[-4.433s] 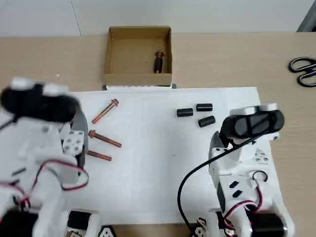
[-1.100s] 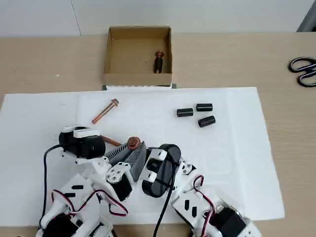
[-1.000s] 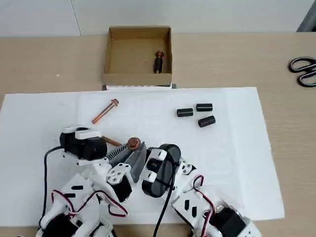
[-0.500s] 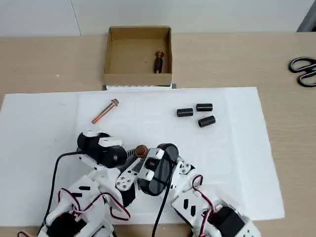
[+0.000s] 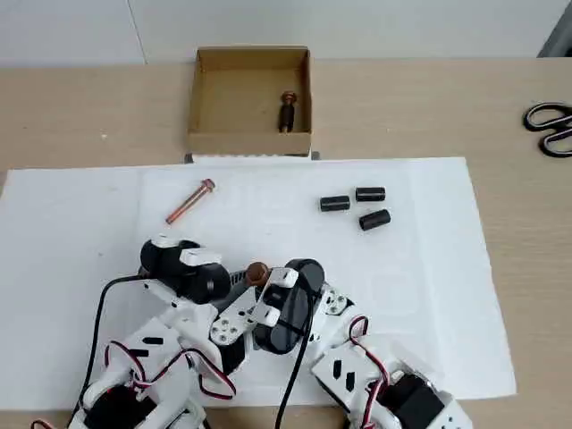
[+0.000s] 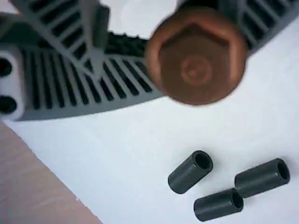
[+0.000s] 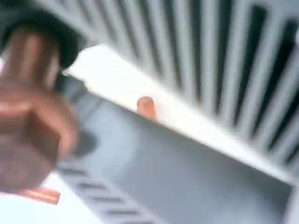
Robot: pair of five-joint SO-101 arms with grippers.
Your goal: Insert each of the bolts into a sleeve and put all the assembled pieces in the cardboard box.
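My left gripper [image 5: 250,279] is shut on a copper bolt [image 5: 257,271] low over the white sheet, near the front middle. The left wrist view has the bolt's hex head [image 6: 196,60] facing the camera between the ribbed grey fingers [image 6: 84,88]. My right gripper [image 5: 273,293] sits right beside that bolt, which looms close in the right wrist view [image 7: 28,135]. Three black sleeves [image 5: 335,204] [image 5: 369,194] [image 5: 374,219] lie on the sheet to the right, also in the left wrist view [image 6: 190,171]. Another bolt [image 5: 189,202] lies at the left. One assembled piece [image 5: 287,110] lies inside the cardboard box [image 5: 250,141].
The white sheet [image 5: 429,268] covers the front of the wooden table, and the box stands just beyond its far edge. Scissors [image 5: 548,125] lie at the far right. Both arms crowd the front middle of the sheet.
Both arms have come down to the front middle of the sheet. In the last second my left gripper carried the bolt a little right, up against the right gripper.
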